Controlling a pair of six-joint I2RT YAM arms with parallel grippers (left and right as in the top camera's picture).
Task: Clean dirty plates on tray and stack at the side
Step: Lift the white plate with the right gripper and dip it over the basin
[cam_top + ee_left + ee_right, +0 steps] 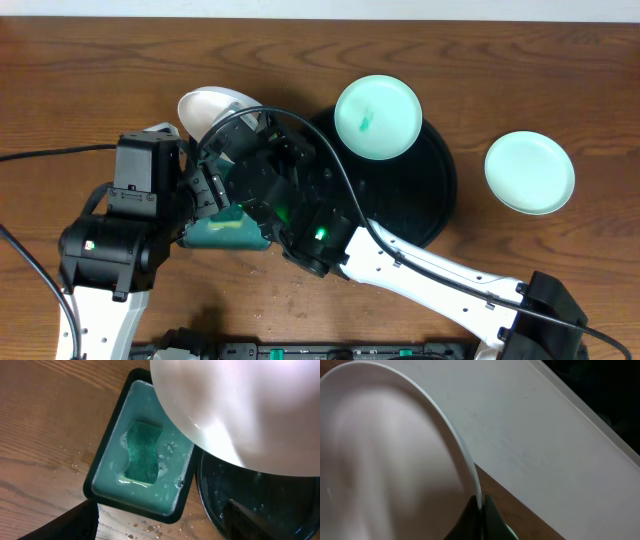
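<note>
My right gripper [481, 506] is shut on the rim of a plain white plate [395, 460] and holds it tilted in the air. This plate shows at the back left in the overhead view [212, 108] and fills the top right of the left wrist view [240, 405]. My left gripper [162, 520] is open and empty, below the held plate and above the table beside the sponge tray. A pale-mint plate with a teal smear [377, 117] rests on the far rim of the round black tray [440, 190]. A plain pale-mint plate [529, 172] lies on the table to the right.
A rectangular black tray [107, 442] holds teal soapy water and a green sponge [142, 452]; it sits left of the round tray, mostly under the arms in the overhead view [225, 232]. Water drops lie on the wood. Black cables run along the left side.
</note>
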